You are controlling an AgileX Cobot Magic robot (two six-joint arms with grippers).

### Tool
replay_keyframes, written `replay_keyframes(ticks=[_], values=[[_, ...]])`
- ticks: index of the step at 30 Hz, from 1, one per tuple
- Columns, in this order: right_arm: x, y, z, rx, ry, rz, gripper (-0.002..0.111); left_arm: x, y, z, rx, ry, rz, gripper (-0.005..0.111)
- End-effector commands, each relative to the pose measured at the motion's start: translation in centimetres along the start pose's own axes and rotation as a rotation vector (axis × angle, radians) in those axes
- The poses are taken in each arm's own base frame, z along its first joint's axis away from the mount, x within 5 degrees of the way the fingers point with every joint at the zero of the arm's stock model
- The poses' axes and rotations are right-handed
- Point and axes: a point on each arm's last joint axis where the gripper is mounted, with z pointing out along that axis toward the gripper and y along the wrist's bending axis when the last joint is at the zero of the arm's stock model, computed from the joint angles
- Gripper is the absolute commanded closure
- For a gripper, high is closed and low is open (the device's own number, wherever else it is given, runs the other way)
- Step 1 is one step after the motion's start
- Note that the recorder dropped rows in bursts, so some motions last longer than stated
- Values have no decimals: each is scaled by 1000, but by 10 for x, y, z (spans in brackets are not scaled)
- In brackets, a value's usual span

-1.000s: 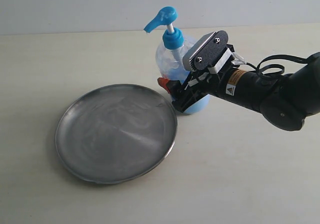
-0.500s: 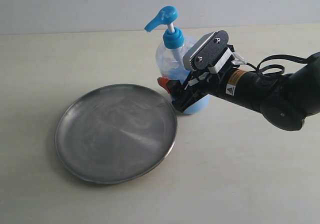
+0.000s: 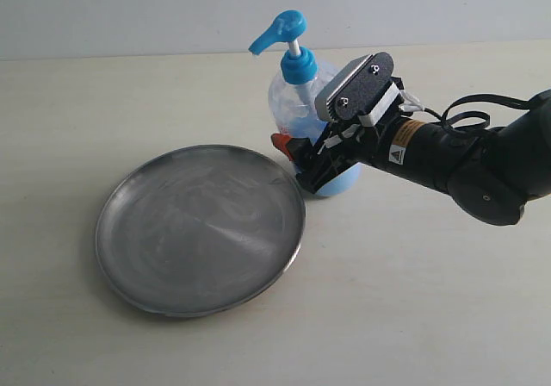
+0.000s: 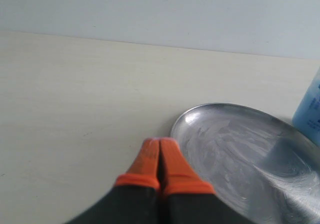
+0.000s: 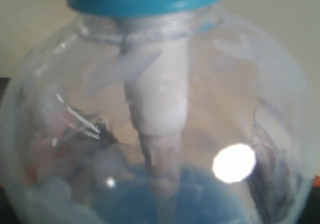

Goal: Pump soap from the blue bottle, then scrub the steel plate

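The blue bottle (image 3: 297, 93) stands upright just behind the right rim of the steel plate (image 3: 200, 227), its bright blue pump head raised. Pale blue soap (image 3: 343, 179) fills its lower part. My right gripper (image 3: 303, 158) reaches in from the right and is closed around the bottle's wide lower body; one red fingertip (image 3: 281, 143) shows on its left side. In the right wrist view the clear bottle (image 5: 160, 109) fills the frame. Whitish smears streak the steel plate (image 4: 240, 149). My left gripper (image 4: 159, 143) is shut with nothing in it, its orange tips well above the table.
The pale table top (image 3: 413, 300) stretches around the plate and bottle, with a light wall behind. The right arm's black body (image 3: 465, 166) and its cable hang over the table's right side.
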Motion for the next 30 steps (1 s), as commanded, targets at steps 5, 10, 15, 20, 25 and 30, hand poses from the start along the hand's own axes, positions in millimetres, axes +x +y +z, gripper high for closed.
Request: replay_keyframes(ticks=[5, 10, 15, 20, 25, 30], values=[[-9, -2, -3, 5, -47, -14, 108, -7, -1, -1, 2, -17, 1, 107], [-9, -2, -3, 5, -45, -14, 108, -18, -3, -2, 1, -11, 1, 107], [-9, -2, -3, 5, -45, -14, 108, -32, -5, -1, -1, -3, 2, 107], [-9, -2, -3, 5, -45, -14, 108, -50, -9, -1, 1, -11, 1, 107], [-9, -2, -3, 5, -45, -14, 108, -72, -12, 0, 2, -21, 1, 107], [-9, -2, -3, 5, -48, -14, 108, -98, -17, 1, 5, -37, 0, 107]])
